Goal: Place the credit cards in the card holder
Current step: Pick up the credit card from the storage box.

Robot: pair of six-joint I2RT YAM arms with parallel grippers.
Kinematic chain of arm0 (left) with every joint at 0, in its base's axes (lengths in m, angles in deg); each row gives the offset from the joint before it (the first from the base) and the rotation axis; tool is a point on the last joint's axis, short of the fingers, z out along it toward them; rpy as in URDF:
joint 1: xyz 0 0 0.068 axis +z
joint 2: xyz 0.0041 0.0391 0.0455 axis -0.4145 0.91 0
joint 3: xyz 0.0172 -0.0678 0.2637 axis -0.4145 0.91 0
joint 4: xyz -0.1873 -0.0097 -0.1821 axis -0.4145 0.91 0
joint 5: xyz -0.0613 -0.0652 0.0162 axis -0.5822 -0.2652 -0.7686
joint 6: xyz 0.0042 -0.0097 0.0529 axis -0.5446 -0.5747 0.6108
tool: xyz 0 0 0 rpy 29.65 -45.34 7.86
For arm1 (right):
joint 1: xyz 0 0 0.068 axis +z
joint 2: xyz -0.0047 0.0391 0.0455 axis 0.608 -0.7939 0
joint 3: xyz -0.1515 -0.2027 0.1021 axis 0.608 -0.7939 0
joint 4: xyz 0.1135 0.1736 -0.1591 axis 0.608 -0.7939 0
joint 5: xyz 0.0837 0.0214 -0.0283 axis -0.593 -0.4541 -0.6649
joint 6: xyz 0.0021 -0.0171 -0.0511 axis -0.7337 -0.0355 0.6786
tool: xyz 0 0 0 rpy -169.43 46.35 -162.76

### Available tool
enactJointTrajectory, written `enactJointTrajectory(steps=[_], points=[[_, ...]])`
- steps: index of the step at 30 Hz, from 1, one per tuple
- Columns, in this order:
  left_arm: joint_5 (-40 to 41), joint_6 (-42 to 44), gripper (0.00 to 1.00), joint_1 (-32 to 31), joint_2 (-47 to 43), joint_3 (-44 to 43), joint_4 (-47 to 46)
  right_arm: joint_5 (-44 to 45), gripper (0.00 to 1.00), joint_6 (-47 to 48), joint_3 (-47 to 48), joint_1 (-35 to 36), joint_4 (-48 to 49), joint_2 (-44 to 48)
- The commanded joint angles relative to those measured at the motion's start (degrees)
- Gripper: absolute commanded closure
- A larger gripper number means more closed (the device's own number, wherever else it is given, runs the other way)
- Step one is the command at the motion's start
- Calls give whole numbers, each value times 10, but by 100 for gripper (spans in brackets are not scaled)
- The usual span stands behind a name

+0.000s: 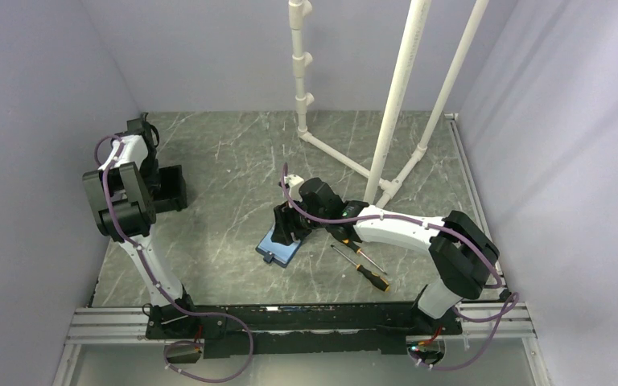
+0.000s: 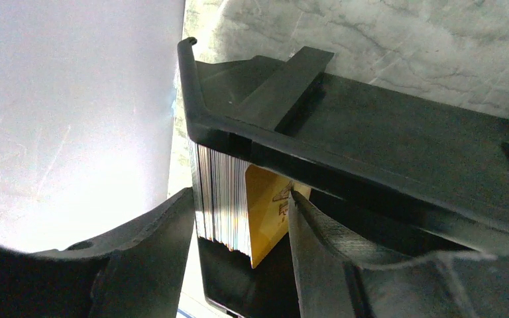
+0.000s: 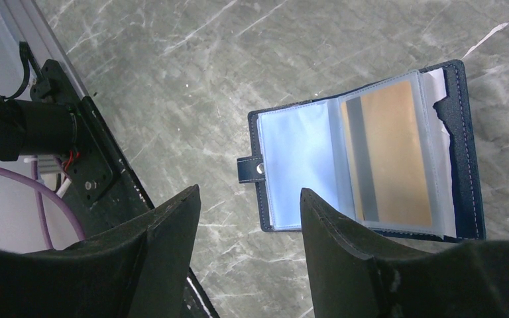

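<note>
Left: the black open-topped plastic box holds a stack of thin rectangular plastic credit cards, set on edge and packed face to face, with an orange-yellow face outermost. The left gripper has one finger on each side of this stack, about half open and close against it. Whether the fingers already pinch it cannot be told.

Handling, as a judgement: the cards are light, stiff and slick, and several may lift at once. Take one by its exposed free edge, with its faces between the fingers. The box rim and cross-rib crowd the approach.

Centre: the navy-blue folding card holder lies open and flat on the grey marbled table, with one orange card already in a clear sleeve. The right gripper hovers above it, fingers wide apart, holding nothing. The soft sleeves may shift under a push.

Right: two orange-handled screwdrivers lie just beside the holder, and white plastic pipes stand farther back
</note>
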Motion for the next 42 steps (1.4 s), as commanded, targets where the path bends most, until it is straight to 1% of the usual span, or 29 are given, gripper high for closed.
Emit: enactJointTrajectory(steps=[1, 10, 11, 13, 16, 18, 22, 24, 37, 42], points=[[11, -17, 44, 3, -28, 2, 2, -8, 40, -3, -2, -2, 27, 12], [3, -23, 52, 3, -39, 2, 6, -10, 40, -4, -2, -2, 29, 12], [2, -23, 50, 3, -40, 3, 6, -10, 40, -4, -2, -2, 29, 12], [2, -24, 43, 3, -42, 4, 6, -11, 40, -4, -3, -2, 30, 12], [6, -24, 40, 3, -40, 5, 6, -12, 40, -4, -4, -2, 31, 13], [14, -27, 38, 3, -35, 3, 9, -12, 40, -4, -4, -2, 31, 12], [29, -27, 38, 4, -36, -1, 16, -12, 40, -4, -4, -3, 31, 14], [35, -47, 38, 4, -41, 0, 15, -12, 40, -3, -4, -3, 31, 14], [47, -46, 53, 4, -58, 7, 8, -15, 39, -4, -4, -3, 34, 8], [42, -49, 64, 4, -56, 11, 8, -15, 39, -4, -4, -3, 34, 8]])
